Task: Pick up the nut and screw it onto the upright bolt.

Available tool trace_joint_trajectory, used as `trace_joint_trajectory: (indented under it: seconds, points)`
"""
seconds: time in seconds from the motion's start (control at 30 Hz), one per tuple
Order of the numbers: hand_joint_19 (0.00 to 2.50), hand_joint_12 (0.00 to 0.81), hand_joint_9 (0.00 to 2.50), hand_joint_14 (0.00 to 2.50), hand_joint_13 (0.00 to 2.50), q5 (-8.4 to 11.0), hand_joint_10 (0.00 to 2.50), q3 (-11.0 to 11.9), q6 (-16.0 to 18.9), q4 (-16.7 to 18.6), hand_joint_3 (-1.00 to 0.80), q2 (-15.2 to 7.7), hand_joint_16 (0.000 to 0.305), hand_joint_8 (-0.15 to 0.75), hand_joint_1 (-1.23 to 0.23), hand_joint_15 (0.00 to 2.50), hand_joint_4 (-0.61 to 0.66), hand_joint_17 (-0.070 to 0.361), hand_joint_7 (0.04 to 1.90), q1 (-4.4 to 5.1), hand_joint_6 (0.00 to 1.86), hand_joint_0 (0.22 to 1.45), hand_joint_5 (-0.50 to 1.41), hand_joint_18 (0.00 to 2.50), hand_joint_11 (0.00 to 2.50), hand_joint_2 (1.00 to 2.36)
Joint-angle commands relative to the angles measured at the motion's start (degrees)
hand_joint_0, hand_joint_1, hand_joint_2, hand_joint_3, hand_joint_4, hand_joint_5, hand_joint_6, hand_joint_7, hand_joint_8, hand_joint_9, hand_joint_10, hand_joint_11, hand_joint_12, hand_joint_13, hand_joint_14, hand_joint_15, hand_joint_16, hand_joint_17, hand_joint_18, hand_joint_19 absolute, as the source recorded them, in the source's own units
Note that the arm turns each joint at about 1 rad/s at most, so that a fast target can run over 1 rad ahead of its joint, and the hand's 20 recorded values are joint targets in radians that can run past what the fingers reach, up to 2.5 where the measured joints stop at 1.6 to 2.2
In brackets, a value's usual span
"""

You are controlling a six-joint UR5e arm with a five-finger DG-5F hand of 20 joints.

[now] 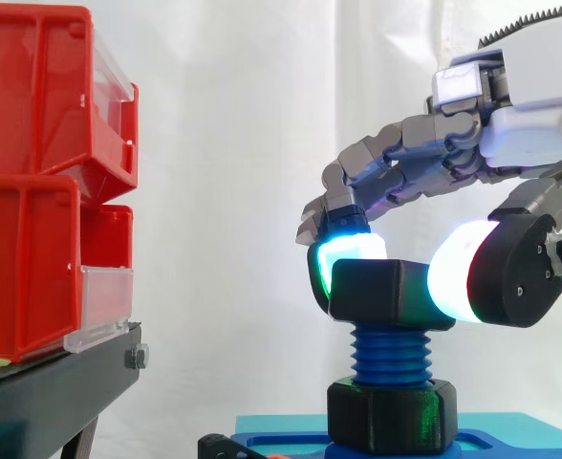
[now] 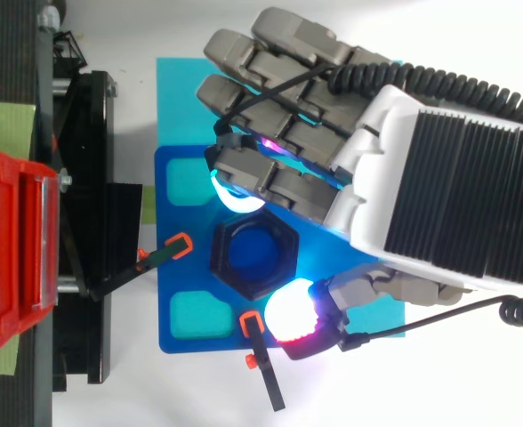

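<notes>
Biggest thing we've got here is the hand [image 1: 529, 124], coming in from the right with its fingers curled down. It's clamped onto the nut [image 1: 377, 292]: a cyan-white fingertip [image 1: 346, 237] presses one side and the fat thumb pad [image 1: 456, 275] the other.

On the left we count two red bins [image 1: 32, 105], stacked one over the other on one black stand [image 1: 52, 392].

Under the work there's one cyan mat [image 2: 177, 98] with one blue base plate [image 2: 177, 249] on top. From above we count two lighter rounded pockets [image 2: 189, 182] in that plate.

One blue bolt [image 1: 389, 352] stands upright off the plate. The nut sits right at its top end, with bare thread showing below it. So that's two black hex pieces for us: the held one up top and a lower hex collar [image 1: 391, 413] at the bolt's foot.

Smallest bits are two black clamps with orange tips, one [image 2: 155, 261] on the bin side of the bolt and one [image 2: 266, 374] just beside the thumb.
</notes>
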Motion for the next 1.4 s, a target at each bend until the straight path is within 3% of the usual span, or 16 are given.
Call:
trace_joint_trajectory:
  seconds: [0.0,0.63,1.0,1.37]
  points:
    - [0.0,0.406,0.39,0.0,0.18,-0.01,0.0,-0.02,0.0,-0.02,-0.5,0.0,0.054,0.321,-0.65,0.0,0.33,0.122,1.31,-0.02,0.5,0.53,-0.15,0.09,0.0,1.0]
    - [0.0,0.419,0.39,0.0,0.18,-2.03,0.0,-0.02,-0.18,-0.11,-0.5,-0.09,0.057,0.333,-0.6,0.0,0.35,0.128,1.25,-0.72,0.5,0.49,-0.16,0.09,0.0,1.0]
    - [0.0,0.45,0.39,0.0,0.19,-2.12,0.0,-0.02,-0.18,-0.11,-0.5,-0.09,0.063,0.352,-0.46,0.0,0.36,0.141,1.07,-0.81,0.5,0.43,-0.18,0.09,0.0,1.0]
    - [0.0,0.486,0.36,0.0,0.18,-2.73,0.0,-0.02,-0.18,0.15,-0.5,-0.09,0.071,0.367,-0.48,0.0,0.33,0.159,0.89,-0.81,0.5,0.37,-0.22,0.08,0.0,1.0]
